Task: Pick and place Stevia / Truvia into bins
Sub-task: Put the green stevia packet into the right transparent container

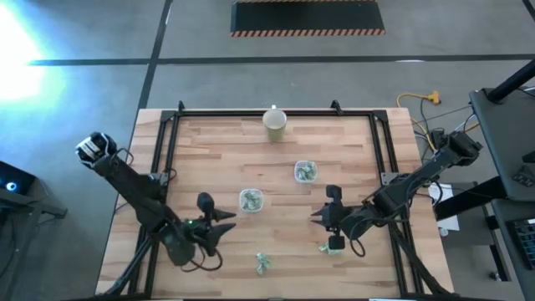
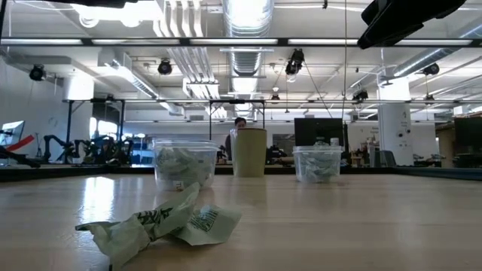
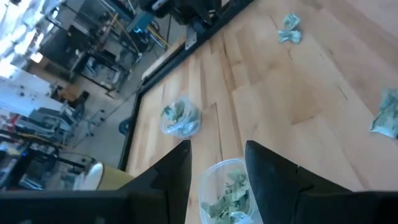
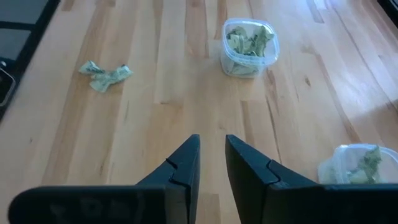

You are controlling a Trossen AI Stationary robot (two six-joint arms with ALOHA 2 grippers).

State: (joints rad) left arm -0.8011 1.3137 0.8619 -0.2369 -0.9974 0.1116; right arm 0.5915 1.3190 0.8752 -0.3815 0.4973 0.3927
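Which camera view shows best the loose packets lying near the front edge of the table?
The low view: the loose packets lie crumpled close to the camera, with print visible. The high view shows them only as a small green spot. The right wrist view shows them farther off, and the left wrist view shows packets at its edge.

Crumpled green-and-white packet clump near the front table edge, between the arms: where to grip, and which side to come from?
Take the crumpled green-and-white paper packets by the bunched, raised middle, coming straight down. In the low view the clump humps up off the wooden table while its thin ends lie flat, so a side approach would likely just push it. Close across its narrow width.
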